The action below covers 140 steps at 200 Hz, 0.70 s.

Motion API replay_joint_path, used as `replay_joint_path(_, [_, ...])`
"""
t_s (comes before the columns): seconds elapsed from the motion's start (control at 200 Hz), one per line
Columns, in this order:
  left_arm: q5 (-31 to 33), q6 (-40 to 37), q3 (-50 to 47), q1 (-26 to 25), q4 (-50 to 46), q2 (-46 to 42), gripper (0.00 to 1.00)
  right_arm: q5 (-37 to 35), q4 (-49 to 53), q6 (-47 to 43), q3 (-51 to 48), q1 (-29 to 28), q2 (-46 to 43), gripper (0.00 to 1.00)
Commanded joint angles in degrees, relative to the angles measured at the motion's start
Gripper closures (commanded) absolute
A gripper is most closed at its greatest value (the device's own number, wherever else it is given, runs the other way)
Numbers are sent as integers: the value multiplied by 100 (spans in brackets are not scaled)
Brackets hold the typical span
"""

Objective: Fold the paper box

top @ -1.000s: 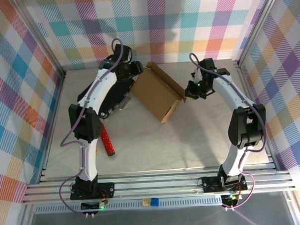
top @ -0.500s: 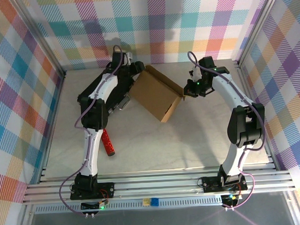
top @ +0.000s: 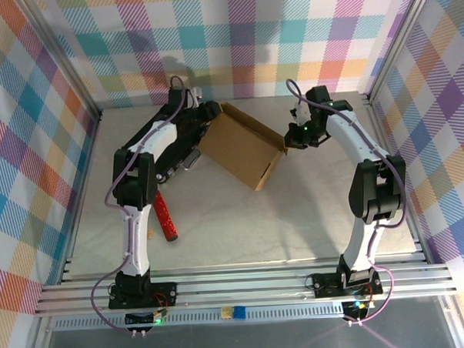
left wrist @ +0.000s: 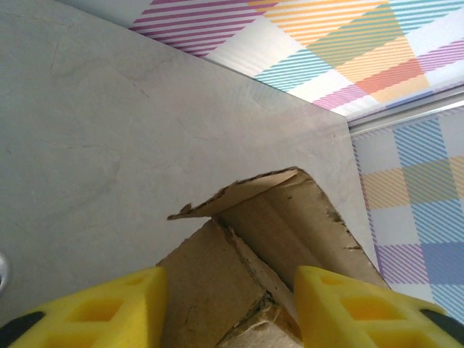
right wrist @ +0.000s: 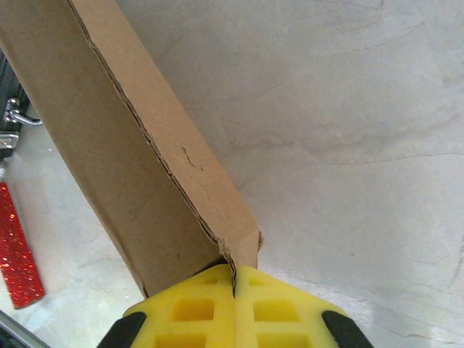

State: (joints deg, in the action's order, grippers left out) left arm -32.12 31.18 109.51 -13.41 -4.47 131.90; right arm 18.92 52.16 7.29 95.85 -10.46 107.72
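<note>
Right wrist view: right end effector (right wrist: 233,279) clamped on the paper box (right wrist: 138,152) corner, steadying it; left wrist view: left end effector (left wrist: 228,284), jaws apart, straddles the far-left corner, likely for folding.

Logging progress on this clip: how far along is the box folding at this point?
Done: the paper box is partly raised, with one wall panel standing on edge. In hand: the right end effector is shut on that panel's corner. The left end effector straddles the opposite corner with its jaws apart and no grip visible. Left: a flap there hangs loose and no closed box shape shows, so most of the folding looks outstanding.
</note>
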Motion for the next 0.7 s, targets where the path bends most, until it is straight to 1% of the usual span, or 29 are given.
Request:
replay_joint_path(0.0, [-318,178,-485,-142,357,-607,54,8,57,-568,138,-18,10,100])
replay_joint_path(0.09, [-210,214,-1083,-179,541,-1028,54,93,49,-720,153,-2,-28,100])
replay_joint_path(0.17, [-169,213,-1424,-207,566,-1299,55,156,55,-806,157,0,-57,100])
replay_joint_path(0.395, [104,200,-2058,-302,409,-1891,57,88,88,-888,109,0,-166,100])
replay_joint_path(0.695, [361,221,-2739,-373,451,-2482,58,112,100,-614,153,-1,-357,100])
